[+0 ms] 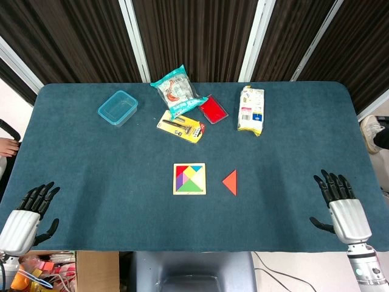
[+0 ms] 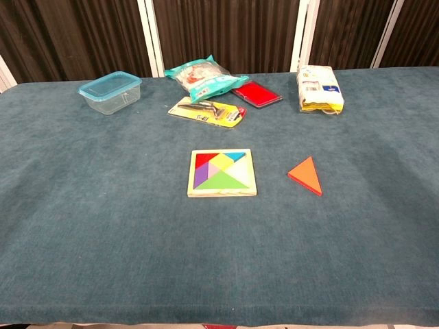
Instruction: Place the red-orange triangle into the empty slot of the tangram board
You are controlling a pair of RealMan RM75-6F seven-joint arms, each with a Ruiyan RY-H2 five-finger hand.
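Observation:
The red-orange triangle (image 1: 230,182) (image 2: 306,175) lies flat on the blue cloth, just right of the tangram board (image 1: 189,179) (image 2: 221,173). The wooden board holds several coloured pieces; its right side shows a bare triangular slot. My left hand (image 1: 31,210) hovers above the table's near left corner, fingers spread, holding nothing. At the near right edge my right hand (image 1: 339,201) also has its fingers apart and holds nothing. Both hands are far from the triangle. The chest view shows neither hand.
Along the back lie a clear blue-rimmed box (image 1: 118,107) (image 2: 110,91), a teal snack bag (image 1: 176,90) (image 2: 204,77), a yellow tool pack (image 1: 180,126) (image 2: 207,112), a red case (image 1: 213,109) (image 2: 256,93) and a white-yellow packet (image 1: 251,109) (image 2: 318,88).

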